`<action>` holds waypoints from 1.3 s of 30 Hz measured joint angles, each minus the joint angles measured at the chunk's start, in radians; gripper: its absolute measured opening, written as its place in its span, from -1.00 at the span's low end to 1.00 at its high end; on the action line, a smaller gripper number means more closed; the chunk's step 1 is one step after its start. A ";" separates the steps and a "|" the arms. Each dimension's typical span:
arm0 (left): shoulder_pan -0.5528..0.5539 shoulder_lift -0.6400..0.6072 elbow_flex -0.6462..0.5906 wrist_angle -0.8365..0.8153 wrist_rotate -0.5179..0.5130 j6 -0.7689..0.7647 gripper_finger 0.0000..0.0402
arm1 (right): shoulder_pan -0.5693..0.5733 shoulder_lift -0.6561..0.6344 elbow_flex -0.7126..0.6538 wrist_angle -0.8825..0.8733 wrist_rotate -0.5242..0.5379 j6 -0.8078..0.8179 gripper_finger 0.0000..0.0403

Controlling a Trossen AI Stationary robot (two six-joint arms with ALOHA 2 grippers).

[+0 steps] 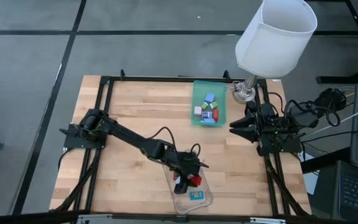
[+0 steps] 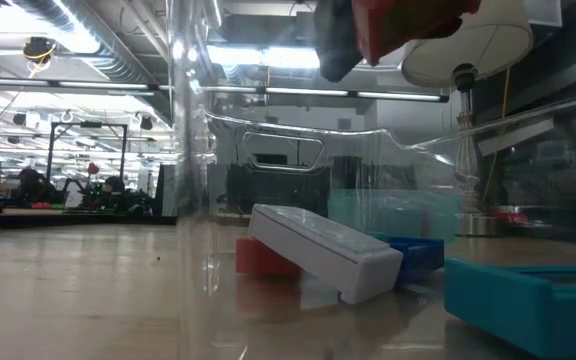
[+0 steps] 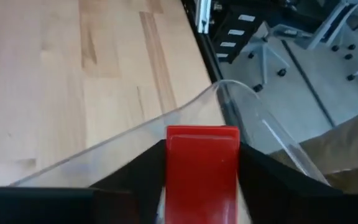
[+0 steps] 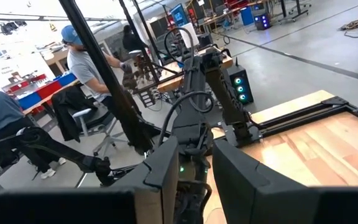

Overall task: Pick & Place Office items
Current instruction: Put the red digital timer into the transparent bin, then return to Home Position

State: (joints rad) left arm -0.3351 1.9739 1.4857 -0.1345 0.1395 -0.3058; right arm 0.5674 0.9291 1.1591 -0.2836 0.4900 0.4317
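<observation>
- Left gripper (image 1: pixel 192 181) reaches diagonally across the tabletop (image 1: pixel 129 124) to the clear tray (image 1: pixel 205 200) at the near edge, jaws clamping a red block (image 3: pixel 202 165) over it.
- A teal piece (image 1: pixel 196 195) lies in that tray.
- Right gripper (image 1: pixel 236 126) waits folded at the right edge; whether its jaws grip anything I cannot tell.
- Remaining office items (image 1: pixel 208 111) sit in the green tray (image 1: pixel 196 93) near the far edge.

Bare wood lay open across the table (image 1: pixel 129 112) between the green tray (image 1: pixel 197 99) and the clear tray (image 1: pixel 207 199). A lamp (image 1: pixel 276 37) overhung the far right corner, beside the parked right arm (image 1: pixel 272 130).
</observation>
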 joint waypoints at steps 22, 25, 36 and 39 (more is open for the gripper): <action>0.034 -0.076 -0.001 -0.014 0.071 -0.291 0.52 | 0.000 0.001 0.000 -0.032 -0.015 0.161 -0.50; 0.055 -0.133 0.000 -0.029 0.084 -0.330 0.52 | 0.000 0.002 0.000 -0.040 -0.051 0.315 -0.50; 0.134 -0.398 -0.002 -0.301 0.027 -0.168 0.52 | 0.027 0.002 0.000 0.072 -0.270 0.217 -0.50; 0.133 -0.484 -0.002 -0.318 0.090 -0.103 0.52 | 0.026 0.000 0.000 0.114 -0.241 0.193 -0.50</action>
State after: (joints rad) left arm -0.2018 1.4901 1.4841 -0.4521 0.2290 -0.4084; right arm 0.5930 0.9295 1.1595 -0.1693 0.2485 0.6245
